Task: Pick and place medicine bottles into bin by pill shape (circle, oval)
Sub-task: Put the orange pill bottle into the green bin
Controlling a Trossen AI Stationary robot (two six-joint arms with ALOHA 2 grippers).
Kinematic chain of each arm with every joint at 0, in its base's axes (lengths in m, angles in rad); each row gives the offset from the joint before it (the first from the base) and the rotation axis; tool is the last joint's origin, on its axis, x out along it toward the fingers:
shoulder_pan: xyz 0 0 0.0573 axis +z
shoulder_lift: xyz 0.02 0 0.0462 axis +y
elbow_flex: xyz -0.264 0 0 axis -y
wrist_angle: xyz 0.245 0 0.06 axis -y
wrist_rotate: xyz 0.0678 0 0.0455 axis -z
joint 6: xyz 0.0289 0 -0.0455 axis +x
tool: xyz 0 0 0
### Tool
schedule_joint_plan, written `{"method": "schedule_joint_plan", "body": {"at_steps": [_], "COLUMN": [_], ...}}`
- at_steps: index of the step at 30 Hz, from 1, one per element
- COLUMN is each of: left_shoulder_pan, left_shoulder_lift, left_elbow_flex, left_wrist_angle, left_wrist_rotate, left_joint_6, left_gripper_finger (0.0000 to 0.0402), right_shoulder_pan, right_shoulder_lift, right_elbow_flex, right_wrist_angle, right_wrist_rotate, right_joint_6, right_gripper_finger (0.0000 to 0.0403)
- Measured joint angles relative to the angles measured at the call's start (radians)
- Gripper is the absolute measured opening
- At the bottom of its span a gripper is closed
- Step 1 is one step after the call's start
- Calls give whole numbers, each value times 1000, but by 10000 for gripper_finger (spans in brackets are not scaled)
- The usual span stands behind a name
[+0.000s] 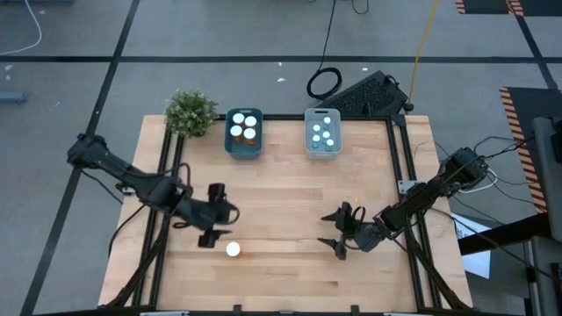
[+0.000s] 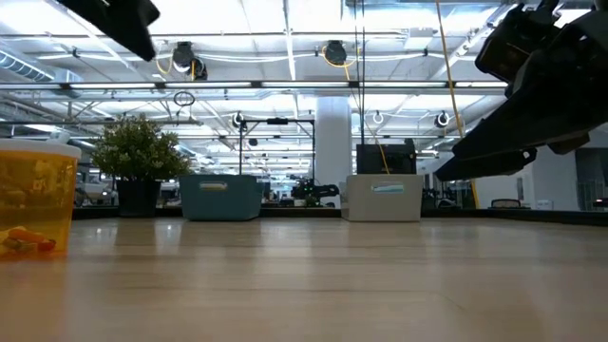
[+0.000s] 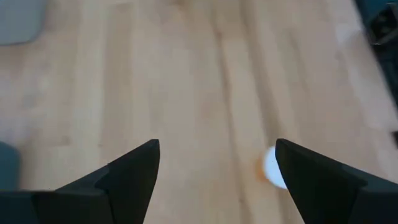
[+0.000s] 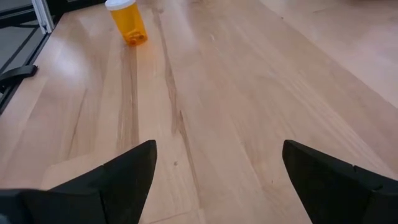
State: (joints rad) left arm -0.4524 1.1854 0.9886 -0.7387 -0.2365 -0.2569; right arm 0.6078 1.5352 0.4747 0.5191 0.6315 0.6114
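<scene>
One amber medicine bottle (image 1: pixel 233 250) with a white cap stands upright on its base on the wooden table near the front left; it also shows in the low view (image 2: pixel 36 199), the right wrist view (image 4: pixel 127 21) and the left wrist view (image 3: pixel 271 167). My left gripper (image 1: pixel 214 214) hovers open just beyond it, toward the table's far side. My right gripper (image 1: pixel 337 233) stands open at the front right, with nothing between its fingers. A dark blue bin (image 1: pixel 243 132) and a pale bin (image 1: pixel 322 132) at the far edge each hold several white-capped bottles.
A small potted plant (image 1: pixel 190 111) stands at the far left corner beside the blue bin. Bare wood lies between the two grippers and the bins. A dark keyboard-like object (image 1: pixel 369 93) and a cable loop lie beyond the table's far edge.
</scene>
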Motion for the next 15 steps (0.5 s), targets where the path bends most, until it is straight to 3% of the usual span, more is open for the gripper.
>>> {"method": "schedule_joint_plan", "body": {"at_steps": [6, 11, 15], "left_shoulder_pan": [-96, -136, -146], "left_shoulder_lift": [3, 79, 174], "left_elbow_flex": [43, 173, 278], "left_wrist_angle": [-77, -241, -318], "left_wrist_rotate": [-12, -56, -32], "left_joint_6": [-110, -130, -119], "left_gripper_finger": [323, 323, 323], "right_shoulder_pan": [-12, -13, -13], "right_shoulder_lift": [0, 0, 0], "right_elbow_flex": [0, 0, 0], "right_wrist_angle": [0, 0, 0], "right_wrist_rotate": [0, 1, 1], "right_joint_6": [-2, -6, -6], "right_gripper_finger": [341, 341, 341]}}
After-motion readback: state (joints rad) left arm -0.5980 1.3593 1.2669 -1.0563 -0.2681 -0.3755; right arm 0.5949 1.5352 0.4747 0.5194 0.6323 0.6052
